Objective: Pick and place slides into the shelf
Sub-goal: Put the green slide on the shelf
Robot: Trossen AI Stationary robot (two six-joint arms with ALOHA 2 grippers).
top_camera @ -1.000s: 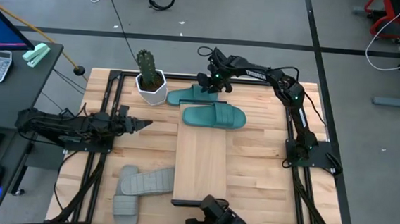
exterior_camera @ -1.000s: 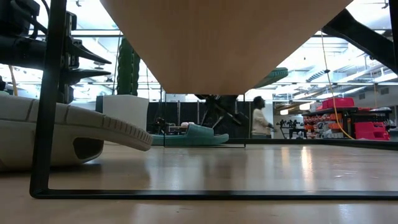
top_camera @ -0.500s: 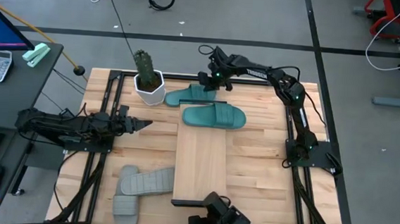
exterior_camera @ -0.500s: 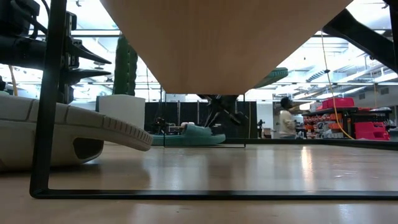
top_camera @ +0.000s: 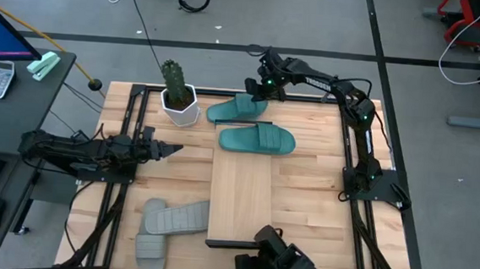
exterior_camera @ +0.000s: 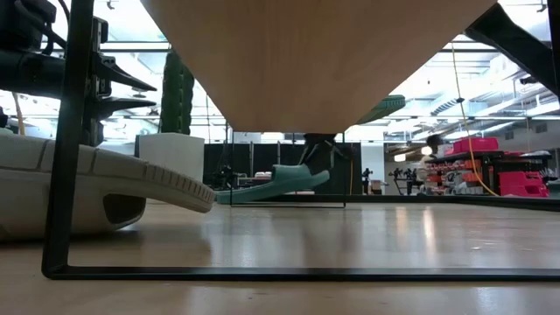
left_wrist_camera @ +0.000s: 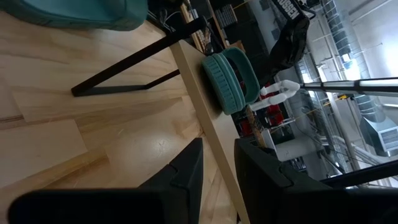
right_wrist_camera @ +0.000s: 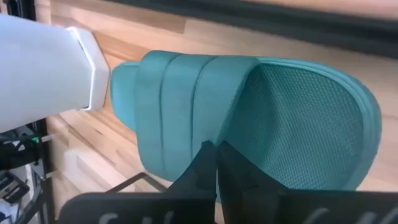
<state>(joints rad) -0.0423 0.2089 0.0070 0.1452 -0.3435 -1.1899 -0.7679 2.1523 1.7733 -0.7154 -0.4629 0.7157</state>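
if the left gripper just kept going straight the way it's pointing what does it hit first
Probably the shelf: the left gripper points across the table at the board's near long edge, close to the teal slide lying on it. Its height against the board is hard to judge.

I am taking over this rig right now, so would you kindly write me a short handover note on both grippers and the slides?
Right gripper: shut on the strap end of a teal slide at the table's far edge by the cactus pot; that end is lifted off the table.
Left gripper: waits at the table's left, holding nothing.
Done: one teal slide lies on the shelf's far end.
Left: the held slide, plus two grey slides on the table left of the shelf.
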